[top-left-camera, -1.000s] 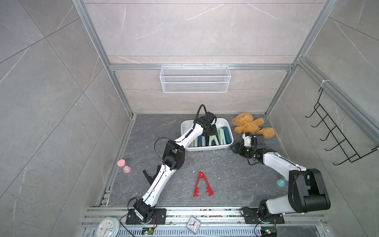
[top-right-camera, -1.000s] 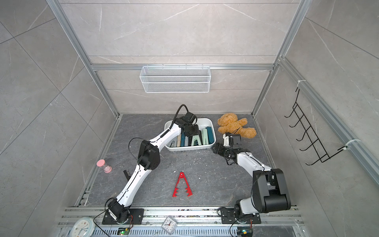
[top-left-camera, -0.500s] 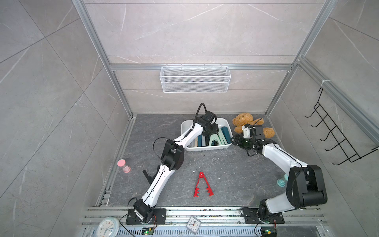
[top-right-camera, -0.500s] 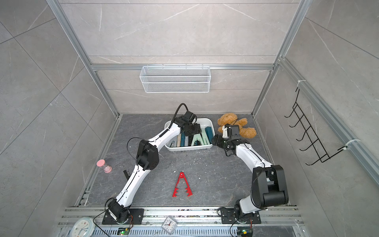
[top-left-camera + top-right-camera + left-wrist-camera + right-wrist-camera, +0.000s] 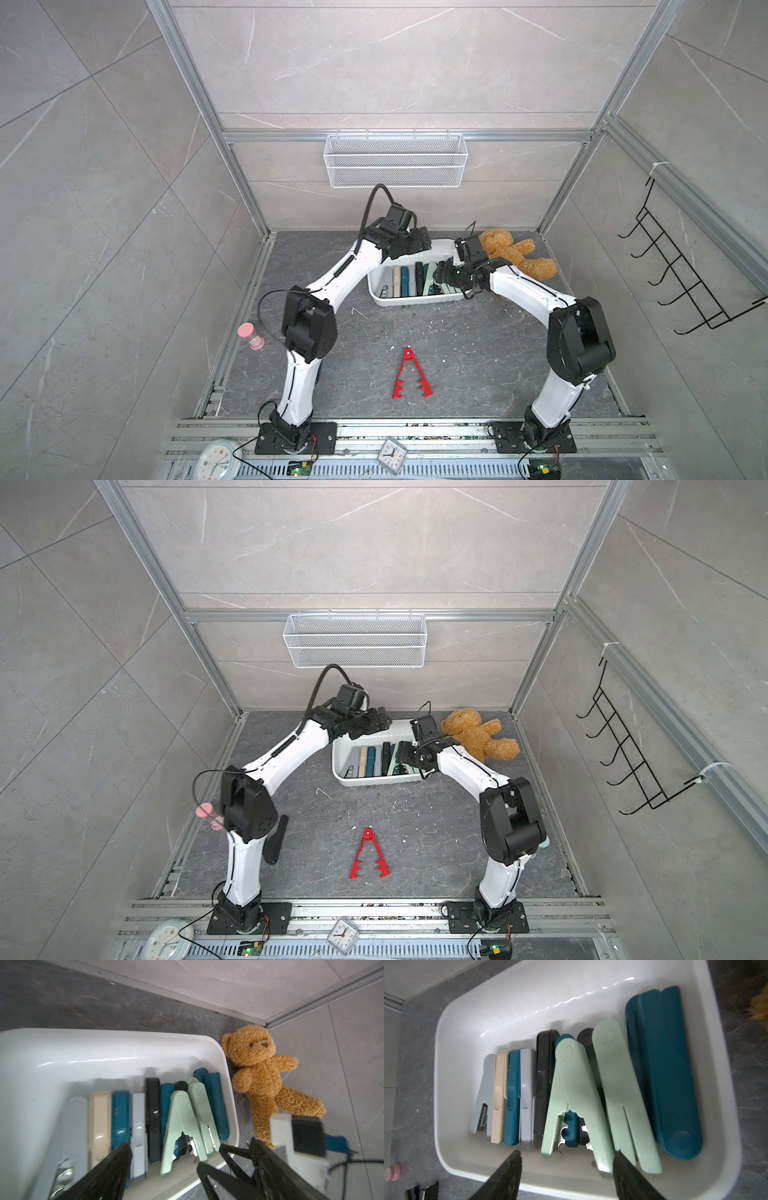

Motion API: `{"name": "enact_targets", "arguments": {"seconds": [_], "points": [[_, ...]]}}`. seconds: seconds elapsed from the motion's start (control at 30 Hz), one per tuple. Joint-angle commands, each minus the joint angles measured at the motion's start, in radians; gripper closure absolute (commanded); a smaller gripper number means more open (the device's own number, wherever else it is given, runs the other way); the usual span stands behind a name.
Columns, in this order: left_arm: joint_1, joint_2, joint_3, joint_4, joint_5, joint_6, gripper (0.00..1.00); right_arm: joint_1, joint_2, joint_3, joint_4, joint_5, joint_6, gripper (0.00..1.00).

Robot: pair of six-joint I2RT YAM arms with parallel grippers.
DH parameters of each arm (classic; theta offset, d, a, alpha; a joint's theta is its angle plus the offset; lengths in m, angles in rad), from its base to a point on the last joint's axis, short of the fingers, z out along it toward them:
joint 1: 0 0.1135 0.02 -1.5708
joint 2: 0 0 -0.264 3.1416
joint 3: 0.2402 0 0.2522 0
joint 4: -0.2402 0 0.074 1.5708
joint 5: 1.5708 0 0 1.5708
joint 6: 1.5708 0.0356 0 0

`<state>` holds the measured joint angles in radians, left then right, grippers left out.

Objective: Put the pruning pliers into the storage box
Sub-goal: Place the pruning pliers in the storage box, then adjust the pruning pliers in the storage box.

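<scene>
Mostly, your pruning pliers point(image 5: 571, 1088) already lie in the storage box point(image 5: 415, 301), packed side by side toward its near wall. A red toothed pair point(image 5: 408, 360) sits out on the open floor well in front, and a black piece point(image 5: 277, 837), probably another pair, lies by the left arm's elbow. Your right gripper point(image 5: 566, 1153) hangs over the box with jaws spread and nothing between them. One fingertip point(image 5: 617, 1155) sits right by an arm of the splayed mint pair, so I judge a careless lift could snag that pair and tip it over the rim. Your left gripper point(image 5: 423, 242) hovers, spread and empty, over the box's far rim, close to the right one, and crossing paths there risks a knock. The teddy bear point(image 5: 511, 253) crowds the box's right end and the back wall is near, so pull out toward the front, where the floor is roomy.
</scene>
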<state>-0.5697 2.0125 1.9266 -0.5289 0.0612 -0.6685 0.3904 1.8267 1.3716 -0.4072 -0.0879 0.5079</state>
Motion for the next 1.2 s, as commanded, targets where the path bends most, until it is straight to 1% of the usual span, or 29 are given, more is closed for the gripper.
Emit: {"name": "enact_targets", "arguments": {"seconds": [0.0, 0.17, 0.27, 0.37, 0.47, 0.57, 0.77, 0.97, 1.17], "points": [[0.074, -0.152, -0.161, 0.098, -0.045, 0.018, 0.06, 0.026, 0.064, 0.076, -0.077, 0.068, 0.020, 0.29], [0.149, -0.307, -0.376, 0.113, -0.061, 0.047, 0.03, 0.066, 0.173, 0.224, -0.171, 0.141, -0.004, 0.28], [0.193, -0.372, -0.476, 0.131, -0.053, 0.049, 0.03, 0.077, 0.234, 0.305, -0.235, 0.185, -0.011, 0.28], [0.222, -0.414, -0.543, 0.139, -0.044, 0.054, 0.03, 0.084, 0.281, 0.372, -0.287, 0.227, -0.020, 0.27], [0.236, -0.438, -0.584, 0.139, -0.048, 0.062, 0.04, 0.094, 0.328, 0.447, -0.350, 0.278, -0.033, 0.26], [0.255, -0.450, -0.618, 0.145, -0.041, 0.061, 0.03, 0.101, 0.371, 0.511, -0.399, 0.304, -0.049, 0.26], [0.284, -0.470, -0.665, 0.154, -0.029, 0.060, 0.03, 0.109, 0.439, 0.595, -0.461, 0.294, -0.060, 0.27], [0.310, -0.495, -0.694, 0.164, -0.014, 0.055, 0.04, 0.111, 0.496, 0.656, -0.521, 0.292, -0.062, 0.34], [0.323, -0.509, -0.711, 0.165, -0.011, 0.054, 0.03, 0.111, 0.534, 0.696, -0.553, 0.272, -0.063, 0.44]]}}
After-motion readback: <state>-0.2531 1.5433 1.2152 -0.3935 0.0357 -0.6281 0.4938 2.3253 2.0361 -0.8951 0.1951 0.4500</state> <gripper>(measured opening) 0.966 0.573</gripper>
